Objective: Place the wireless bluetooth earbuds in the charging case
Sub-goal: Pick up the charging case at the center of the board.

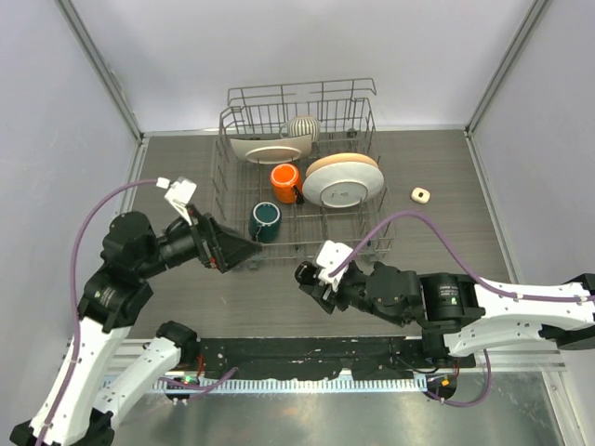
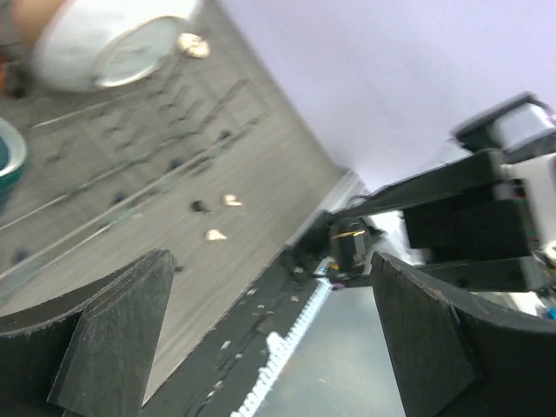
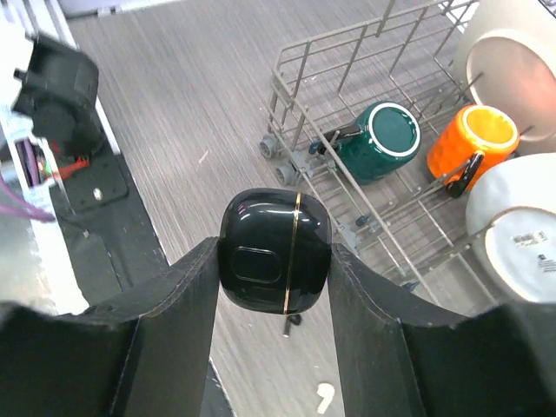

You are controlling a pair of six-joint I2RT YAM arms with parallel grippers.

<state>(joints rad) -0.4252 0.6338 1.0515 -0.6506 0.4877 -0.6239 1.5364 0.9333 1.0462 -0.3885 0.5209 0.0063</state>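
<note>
My right gripper (image 3: pixel 274 251) is shut on a glossy black charging case (image 3: pixel 261 265) with a gold seam and holds it above the table; it also shows in the top view (image 1: pixel 305 275). Below the case on the wood lie a black earbud (image 3: pixel 292 322) and a cream-white earbud (image 3: pixel 324 398). My left gripper (image 2: pixel 271 278) is open and empty, raised and tilted near the rack's front left corner (image 1: pixel 234 251). Its view shows two cream-white earbuds (image 2: pixel 230 201) (image 2: pixel 215 234) and a black one (image 2: pixel 199 207) on the table, blurred.
A wire dish rack (image 1: pixel 226 181) at the table's back holds plates (image 1: pixel 342 179), an orange mug (image 1: pixel 284 178), a teal mug (image 1: pixel 265 221) and a ribbed bowl (image 1: pixel 301 126). A small cream case (image 1: pixel 421 194) lies right of the rack. A black rail (image 1: pixel 307 355) runs along the near edge.
</note>
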